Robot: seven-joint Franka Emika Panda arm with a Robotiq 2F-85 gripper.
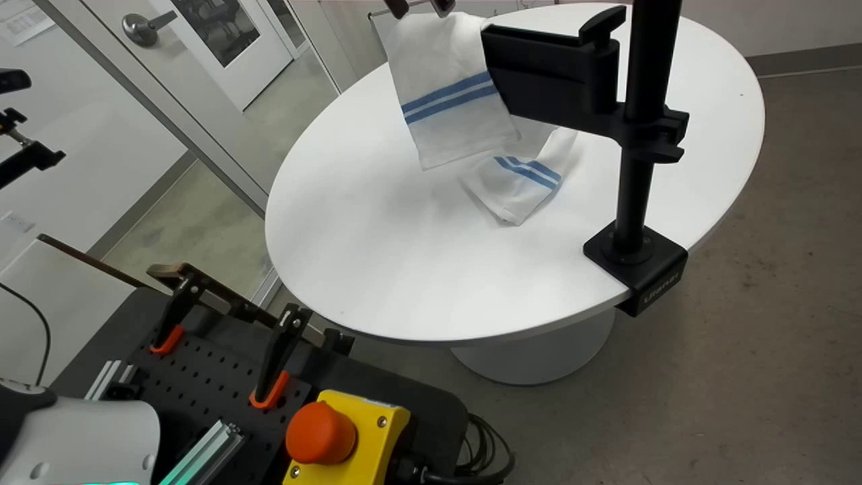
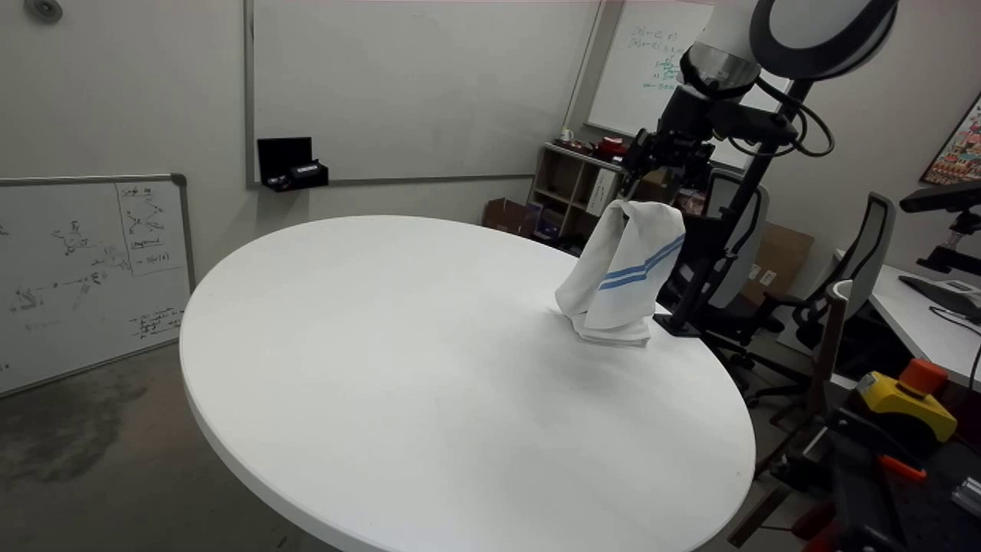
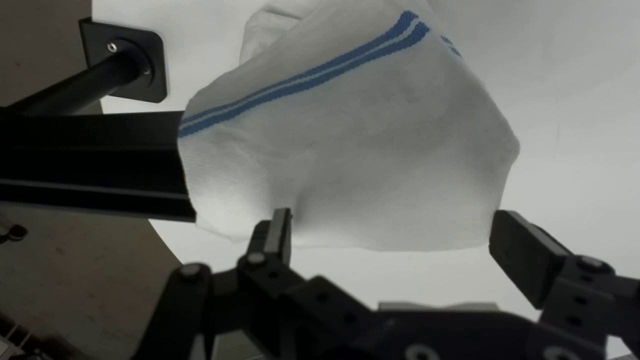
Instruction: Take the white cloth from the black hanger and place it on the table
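The black hanger (image 1: 636,135) stands tall at the edge of the round white table (image 1: 377,249), with its square black foot clamped on the rim. Up high, its flat arm sticks out sideways over the table. The white cloth (image 2: 625,268) hangs on that arm and covers the tip of it. The cloth droops down in soft folds beside the black hanger's pole, and blue stripes run across it. The lowest bit of cloth touches the table.

The gripper (image 3: 392,227) is at the top of the cloth, near the end of the black hanger's arm. Its two black fingers (image 3: 525,260) are spread wide apart. In the wrist view, white cloth shows in the gap, but whether the tips touch it cannot be told. The robot arm (image 2: 716,65) reaches down from above the black hanger's arm.

Well apart from the black hanger, a yellow emergency stop box (image 1: 374,431) with a fat red button (image 1: 320,432) sits near two black clamps (image 1: 273,357) with orange ends. In an exterior view, an office chair (image 2: 874,245), a brown cardboard box (image 2: 785,249) and a whiteboard (image 2: 636,92) with green writing are behind the black hanger.
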